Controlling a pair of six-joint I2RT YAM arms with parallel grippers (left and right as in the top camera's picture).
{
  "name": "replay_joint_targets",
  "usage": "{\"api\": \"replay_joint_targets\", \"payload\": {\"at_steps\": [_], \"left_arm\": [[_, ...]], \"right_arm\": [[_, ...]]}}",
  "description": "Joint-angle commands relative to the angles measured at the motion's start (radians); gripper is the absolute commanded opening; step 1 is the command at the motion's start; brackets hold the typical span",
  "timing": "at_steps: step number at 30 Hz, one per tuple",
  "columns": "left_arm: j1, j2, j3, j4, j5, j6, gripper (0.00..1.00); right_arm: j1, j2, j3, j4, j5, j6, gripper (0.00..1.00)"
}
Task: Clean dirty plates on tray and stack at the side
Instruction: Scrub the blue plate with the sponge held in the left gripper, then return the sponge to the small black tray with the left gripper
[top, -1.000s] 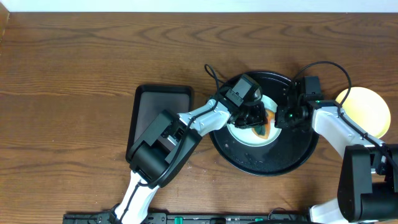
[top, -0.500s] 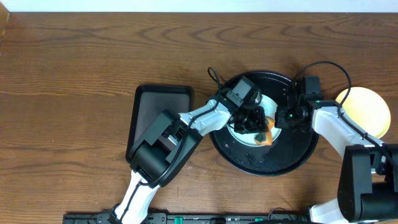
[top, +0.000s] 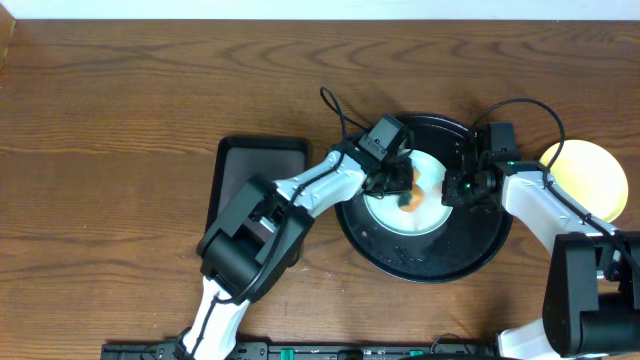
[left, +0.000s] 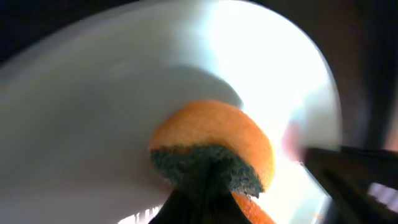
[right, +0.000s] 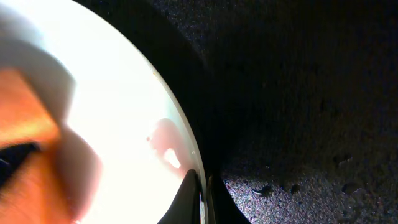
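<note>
Overhead, left tool (top: 400, 188) is squeezing the sponge (top: 411, 199) to scrub the plate (top: 393, 216); right tool (top: 451, 190) is pinching its rim steady.

Left claw (top: 403, 192) with sponge (left: 211, 146), right claw (top: 450, 190): close together on plate (top: 415, 219).

Setting: robot manipulation lab bench. Indicators: a bare wood-grain table (top: 120, 120) carrying a round black tray (top: 420, 272); the left arm (top: 310, 187) and right arm (top: 540, 200), with exposed cables (top: 530, 102), reaching over the tray from a black mounting rail (top: 300, 352) at the table edge nearest it.
</note>
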Motion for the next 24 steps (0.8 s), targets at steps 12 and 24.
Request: {"api": "replay_joint_targets", "payload": {"at_steps": [12, 24], "left_arm": [[0.059, -0.033, 0.081, -0.393, -0.555, 0.075, 0.07], [0.143, -0.318, 0.084, -0.689, -0.552, 0.119, 0.07]], "right_arm": [[0.011, 0.011, -0.026, -0.019, 0.014, 0.003, 0.01], [0.011, 0.011, -0.026, -0.019, 0.014, 0.003, 0.01]]}}
